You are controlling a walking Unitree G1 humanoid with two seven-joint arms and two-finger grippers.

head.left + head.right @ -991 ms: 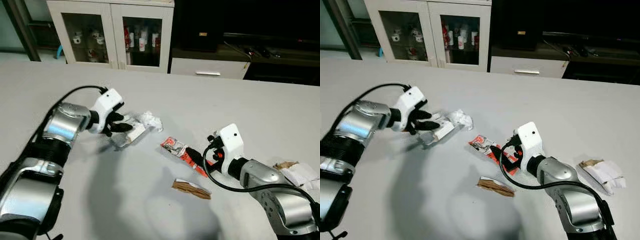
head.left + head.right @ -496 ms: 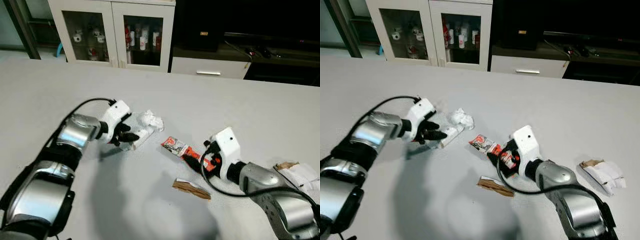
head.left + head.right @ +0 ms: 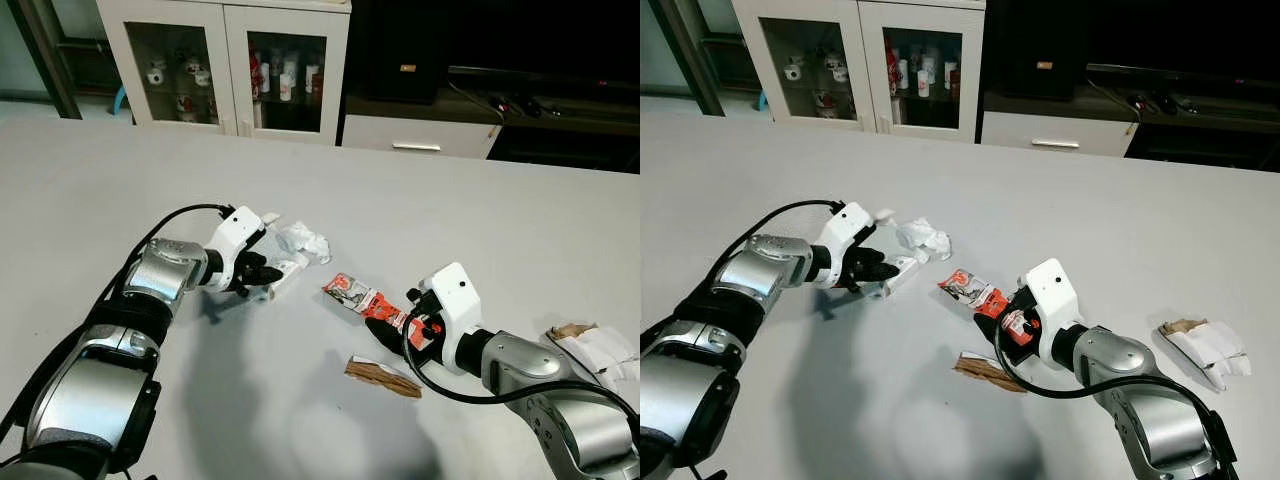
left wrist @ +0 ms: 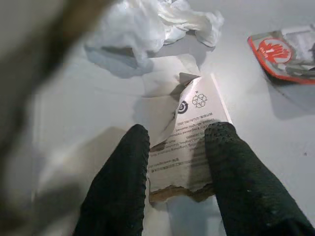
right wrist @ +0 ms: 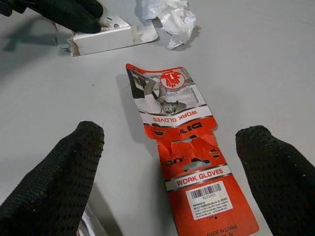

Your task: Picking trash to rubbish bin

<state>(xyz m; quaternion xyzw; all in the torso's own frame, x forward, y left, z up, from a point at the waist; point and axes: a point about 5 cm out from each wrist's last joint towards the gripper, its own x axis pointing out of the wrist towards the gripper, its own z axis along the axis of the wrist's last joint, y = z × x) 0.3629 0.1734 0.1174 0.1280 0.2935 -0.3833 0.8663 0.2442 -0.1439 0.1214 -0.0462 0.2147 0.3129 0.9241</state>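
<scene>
A flattened white carton (image 3: 284, 274) lies on the pale table, and my left gripper (image 3: 262, 275) is shut on its near end. In the left wrist view my two black fingers (image 4: 121, 182) press the carton (image 4: 189, 142) from both sides. A red glove package (image 3: 362, 297) lies flat in the middle of the table. My right gripper (image 3: 392, 328) is low at its near end and open. In the right wrist view its fingers (image 5: 56, 179) stand wide on either side of the package (image 5: 177, 128), not touching it.
A crumpled white tissue (image 3: 304, 241) lies just beyond the carton. A brown cardboard scrap (image 3: 382, 377) lies close to my right arm. White and brown wrapping (image 3: 598, 349) sits at the table's right edge. A glass-door cabinet (image 3: 225, 65) stands behind the table.
My left gripper has moved right and down to the carton on the table. The right gripper has stayed at the red package, lower over its near end.
</scene>
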